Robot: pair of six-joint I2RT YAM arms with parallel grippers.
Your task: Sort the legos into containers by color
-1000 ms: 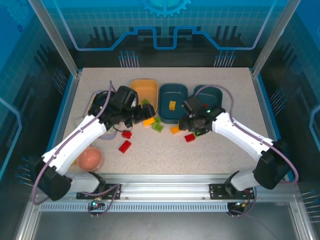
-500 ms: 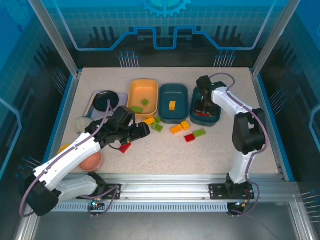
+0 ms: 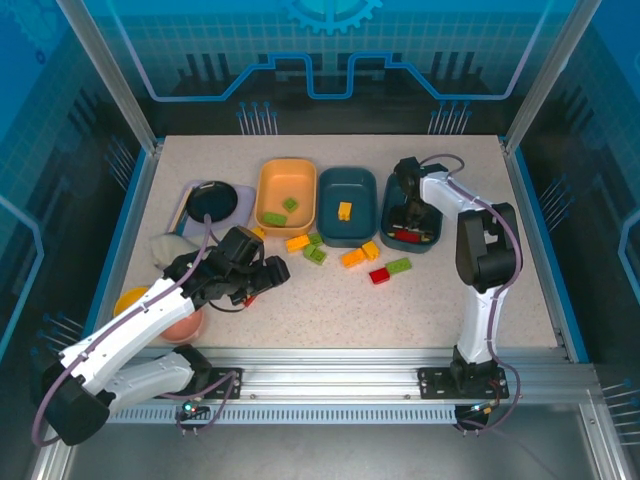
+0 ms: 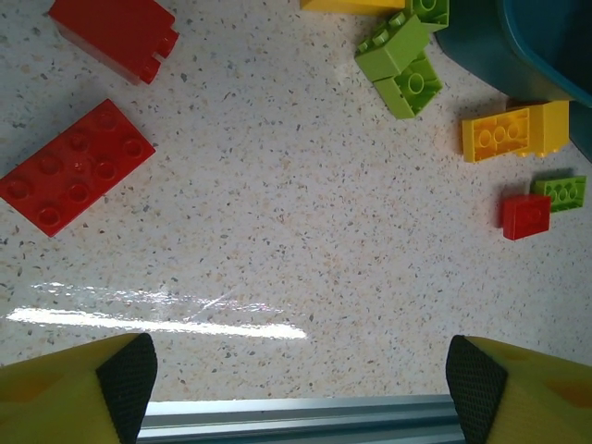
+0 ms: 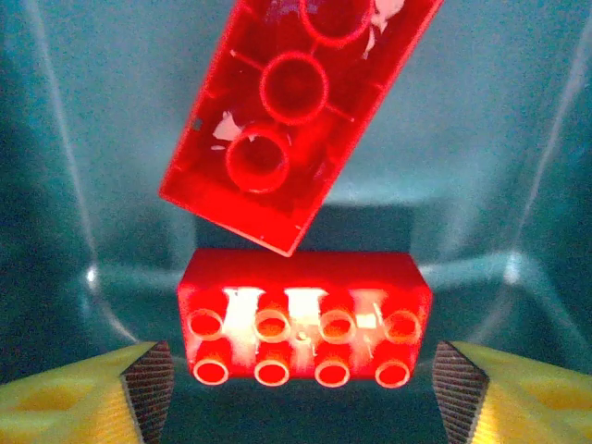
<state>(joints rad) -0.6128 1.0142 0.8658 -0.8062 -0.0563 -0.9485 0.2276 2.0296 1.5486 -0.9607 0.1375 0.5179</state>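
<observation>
My right gripper [image 3: 408,213] hangs open inside the right dark teal tub [image 3: 432,188]. Between its fingers [image 5: 148,379] a red lego [image 5: 305,319] lies studs up on the tub floor, with a small gap at each pad. A second red lego [image 5: 296,111] leans upside down behind it. The middle teal tub [image 3: 347,185] holds a yellow lego. Two green legos lie in the yellow-orange tub [image 3: 270,172]. My left gripper [image 4: 301,379] is open and empty over bare table. Ahead of it are two red legos [image 4: 83,166], green ones [image 4: 402,65] and a yellow one [image 4: 513,129].
A black round bowl [image 3: 212,200] sits on a lavender tray [image 3: 186,196] at the back left. A peach bowl [image 3: 182,322] and a yellow-orange one [image 3: 130,298] lie under my left arm. More loose legos [image 3: 379,276] lie mid-table. The metal rail [image 4: 296,421] runs along the near edge.
My right gripper moved empty from mid-table into the right teal tub and opened its jaws there. My left arm drew back from the yellow-orange tub toward the near left.
</observation>
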